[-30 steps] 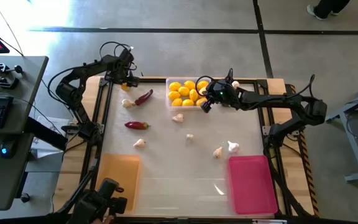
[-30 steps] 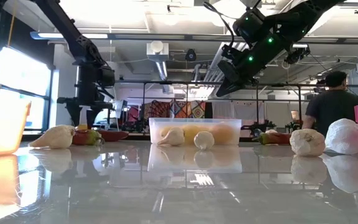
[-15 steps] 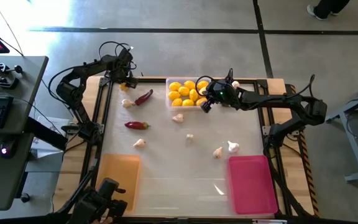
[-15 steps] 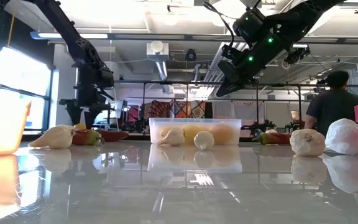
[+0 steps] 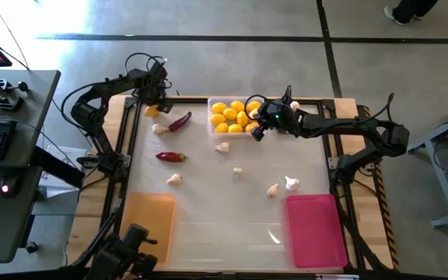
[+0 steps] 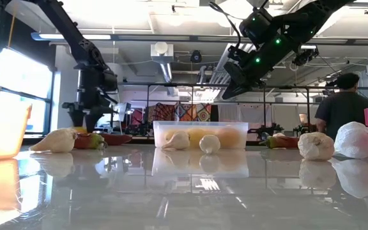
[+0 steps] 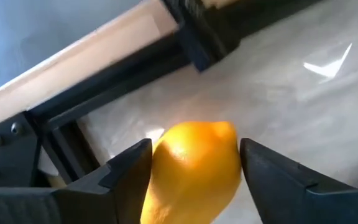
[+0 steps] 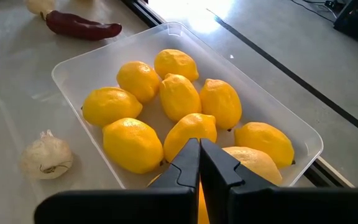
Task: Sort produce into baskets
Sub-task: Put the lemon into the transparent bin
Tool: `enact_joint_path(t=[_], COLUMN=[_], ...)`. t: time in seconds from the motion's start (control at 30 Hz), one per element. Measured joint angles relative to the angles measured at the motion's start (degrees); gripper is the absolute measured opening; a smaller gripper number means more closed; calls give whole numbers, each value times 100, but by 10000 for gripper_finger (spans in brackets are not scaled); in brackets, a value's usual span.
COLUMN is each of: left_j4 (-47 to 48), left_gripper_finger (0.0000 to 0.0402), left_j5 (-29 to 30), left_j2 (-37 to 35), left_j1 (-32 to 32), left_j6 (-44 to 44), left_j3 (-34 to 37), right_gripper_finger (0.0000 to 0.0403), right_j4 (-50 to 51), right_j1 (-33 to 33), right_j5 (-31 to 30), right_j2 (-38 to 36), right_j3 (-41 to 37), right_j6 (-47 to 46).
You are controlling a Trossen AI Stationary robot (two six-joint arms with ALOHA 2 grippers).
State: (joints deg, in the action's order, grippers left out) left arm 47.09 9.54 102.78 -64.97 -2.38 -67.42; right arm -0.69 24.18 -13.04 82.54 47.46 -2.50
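A yellow lemon is at the table's far left corner. My left gripper points down, part open, one finger on each side of the fruit. My right gripper hangs shut above the clear basket, which holds several lemons. Two dark red chili peppers and several garlic bulbs lie loose on the table. The orange basket and the pink basket stand at the near edge. My left gripper's fingers stand close against the lemon's two sides, coming from above and pointing down. I cannot tell whether they touch it.
A black frame rail and the wooden table edge run close behind the lemon. A garlic bulb lies just outside the clear basket. A person stands in the room beyond the table.
My left gripper has rolled about its own axis without leaving its place. In the high view the lemon now shows more fully beside the gripper.
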Motion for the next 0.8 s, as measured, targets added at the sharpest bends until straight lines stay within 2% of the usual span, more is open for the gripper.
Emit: enact_joint_path(t=[0.27,0.53,0.8], left_j4=[98,110,334], left_gripper_finger=[192,152,108], left_j5=[33,302,298], left_j2=[-9,-20,-20], left_j1=[22,26,103], left_j6=[-378,-660,-730], left_j3=[-2,-25,-406], right_gripper_finger=[0,0,0], right_j4=[0,0,2], right_j1=[2,1,1], right_j5=[0,0,0], right_j2=[0,0,0], right_j3=[0,0,0], right_j6=[0,0,0])
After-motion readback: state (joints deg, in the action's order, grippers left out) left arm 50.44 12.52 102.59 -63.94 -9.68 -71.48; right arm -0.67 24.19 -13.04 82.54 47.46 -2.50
